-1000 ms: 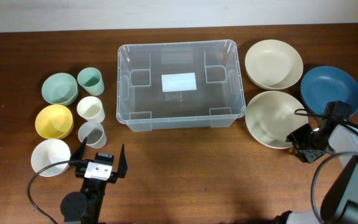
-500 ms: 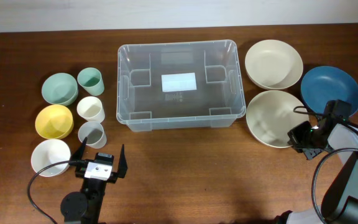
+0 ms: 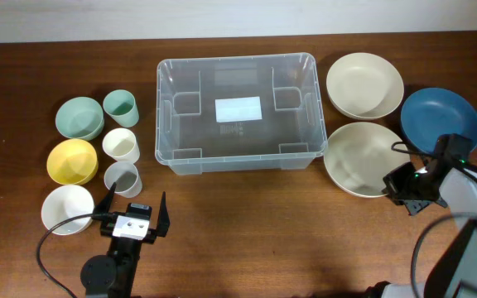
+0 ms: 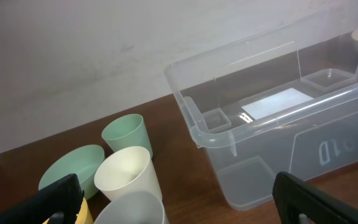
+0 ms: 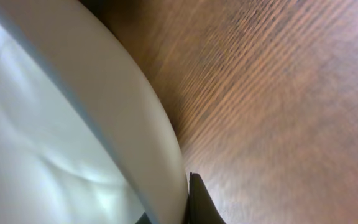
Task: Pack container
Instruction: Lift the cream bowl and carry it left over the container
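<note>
The container (image 3: pixel 237 58) is a large clear bin with a white label on its base, at the table's middle back; its near corner (image 4: pixel 278 118) shows in the left wrist view. Right of it lies a cream bowl (image 3: pixel 358 157). My right gripper (image 3: pixel 398 192) is shut on this bowl's near right rim. In the right wrist view the bowl (image 5: pixel 55 124) fills the left half, and a dark fingertip (image 5: pixel 197 202) presses against the outside of its rim. My left gripper (image 3: pixel 133 217) stands open, holding nothing, in front of the cups, its jaws wide apart (image 4: pixel 179 205).
A second cream bowl (image 3: pixel 364 84) and a blue bowl (image 3: pixel 439 116) lie at the back right. On the left are a green cup (image 3: pixel 120 107), a cream cup (image 3: pixel 121 145), a grey cup (image 3: pixel 122 177), and green (image 3: pixel 79 117), yellow (image 3: pixel 72 161) and white (image 3: pixel 67 209) bowls.
My right gripper has closed on the near cream bowl's rim, and the bowl has shifted slightly to the left. The left arm has not moved.
</note>
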